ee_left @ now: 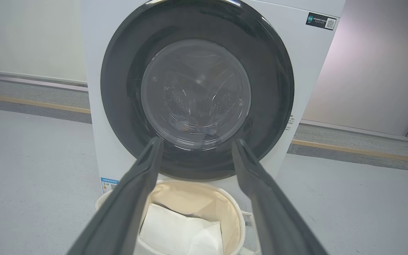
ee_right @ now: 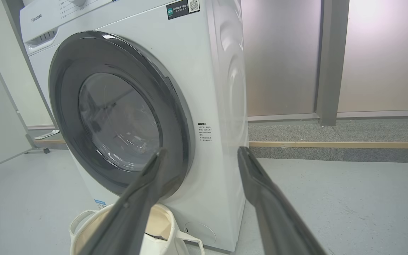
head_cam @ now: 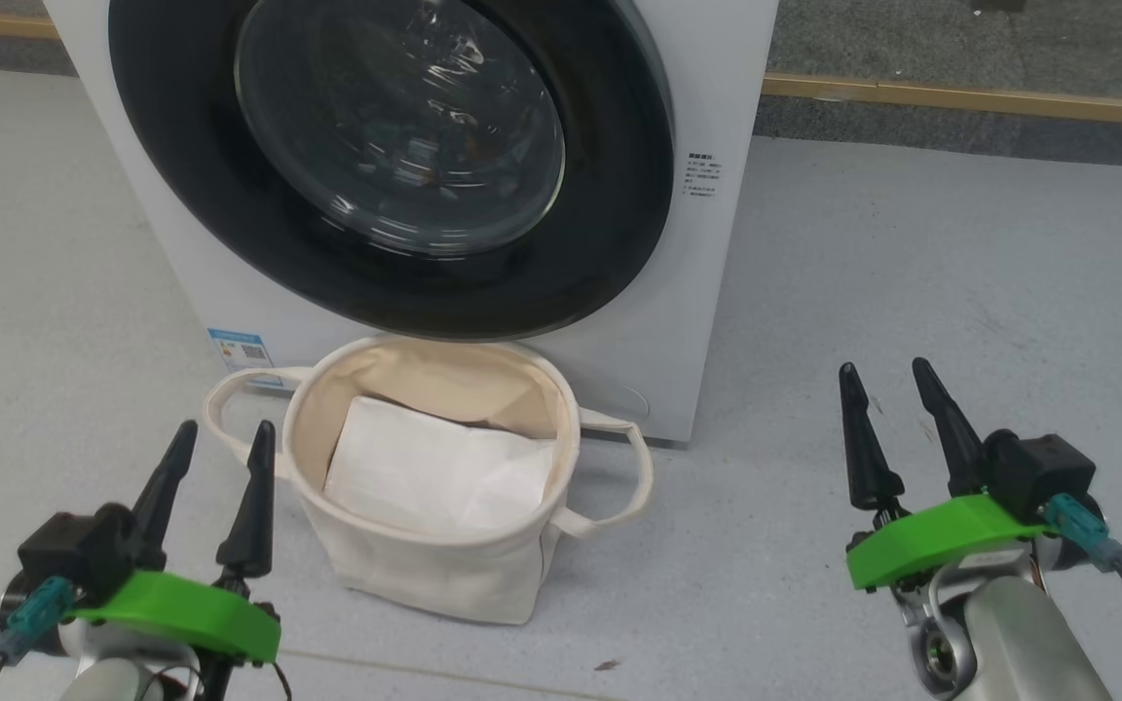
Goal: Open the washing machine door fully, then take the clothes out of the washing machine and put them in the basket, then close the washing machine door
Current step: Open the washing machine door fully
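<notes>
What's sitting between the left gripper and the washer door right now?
The basket, standing low in front of the shut door. The head view shows it just ahead of the open left gripper; the left wrist view shows it past the fingers.

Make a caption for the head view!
Open left gripper and open right gripper flank the cream basket before the shut door of the washing machine.

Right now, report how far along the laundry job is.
Done: nothing. The washing machine door looks shut, the clothes lie behind its glass, and the basket holds just its white sheet. In hand: nothing; the left gripper and right gripper are open and empty, short of the door. Left: open the door, move the clothes, close it.
</notes>
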Controlling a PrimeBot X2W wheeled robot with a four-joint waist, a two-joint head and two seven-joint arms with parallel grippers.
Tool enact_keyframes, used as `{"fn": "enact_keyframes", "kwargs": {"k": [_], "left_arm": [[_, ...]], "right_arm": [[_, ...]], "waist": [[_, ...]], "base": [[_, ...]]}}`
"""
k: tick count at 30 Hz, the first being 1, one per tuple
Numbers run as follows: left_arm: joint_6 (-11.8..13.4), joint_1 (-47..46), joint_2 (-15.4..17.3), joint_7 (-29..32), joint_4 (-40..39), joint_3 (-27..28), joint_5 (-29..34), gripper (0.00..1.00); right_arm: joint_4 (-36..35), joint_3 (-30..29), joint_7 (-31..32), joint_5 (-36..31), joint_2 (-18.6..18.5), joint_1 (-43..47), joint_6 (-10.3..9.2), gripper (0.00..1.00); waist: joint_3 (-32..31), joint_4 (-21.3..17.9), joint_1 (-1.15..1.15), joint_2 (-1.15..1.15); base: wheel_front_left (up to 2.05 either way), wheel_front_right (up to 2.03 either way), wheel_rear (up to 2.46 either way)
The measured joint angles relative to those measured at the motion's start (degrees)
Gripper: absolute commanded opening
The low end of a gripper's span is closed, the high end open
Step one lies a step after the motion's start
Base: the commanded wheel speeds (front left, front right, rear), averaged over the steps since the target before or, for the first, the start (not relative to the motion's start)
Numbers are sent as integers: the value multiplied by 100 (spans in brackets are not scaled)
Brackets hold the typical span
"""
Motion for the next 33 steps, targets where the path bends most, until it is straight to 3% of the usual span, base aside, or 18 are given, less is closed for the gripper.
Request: {"fn": "enact_keyframes", "kwargs": {"k": [15, 16, 17, 18, 27, 30, 33], "left_arm": [[55, 1, 59, -3, -3, -65, 55, 100], [54, 1, 59, -4, -13, -62, 34, 100], [49, 1, 59, -11, -27, -58, 9, 100], [47, 1, 58, -34, -36, -58, -7, 100], [-53, 119, 15, -116, -323, 67, -96, 100], [-77, 118, -34, -148, -459, 99, -49, 100], [-134, 114, -125, -154, -549, 108, -18, 100]], "right_arm": [[76, 40, 0, 711, 0, -6, 0, 100], [73, 25, 0, 806, 0, -8, 0, 91], [68, 5, 0, 959, 0, -13, 0, 17], [78, 1, 0, 1172, -1, -21, 0, 0], [481, -127, 60, 3297, 2, -566, 0, 0], [666, -486, 617, 4489, -52, -1022, 0, 0], [956, -687, 1252, 5188, -301, -1541, 0, 0]], "waist": [[56, -9, 0, 0], [66, -7, 0, 0], [76, -4, 0, 0], [85, 2, 0, 0], [348, 28, 0, 0], [541, 67, 0, 0], [753, 138, 0, 0]], "base": [[0, 0, 0], [0, 0, 0], [0, 0, 0], [0, 0, 0], [0, 0, 0], [0, 0, 0], [0, 0, 0]]}}
